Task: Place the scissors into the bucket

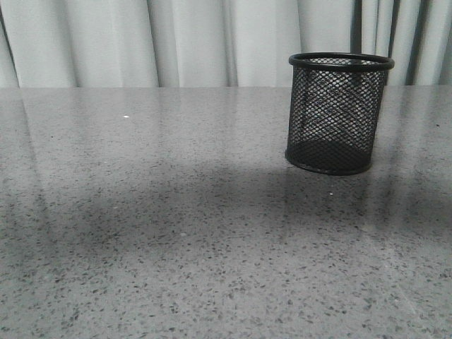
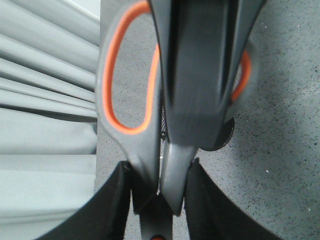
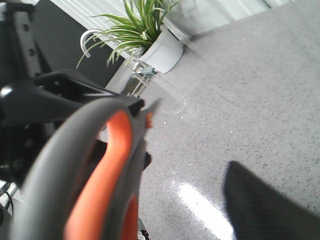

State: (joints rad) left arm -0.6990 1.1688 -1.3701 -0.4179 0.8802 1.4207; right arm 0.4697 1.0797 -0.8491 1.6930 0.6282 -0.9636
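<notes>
Scissors (image 2: 150, 150) are pinched near the pivot by the left tool (image 2: 159, 200), handles pointing away from the wrist, orange-lined loops up close to the camera. Bucket (image 1: 337, 113) stands upright on the grey surface (image 1: 176, 247), right of centre in the front view; neither arm shows there. Best done: centre the blades over the rim, keep them vertical, lower inside before letting go. Right tool (image 3: 260, 200): only one dark finger visible, can't tell its opening; scissor handle looms in that view too.
</notes>
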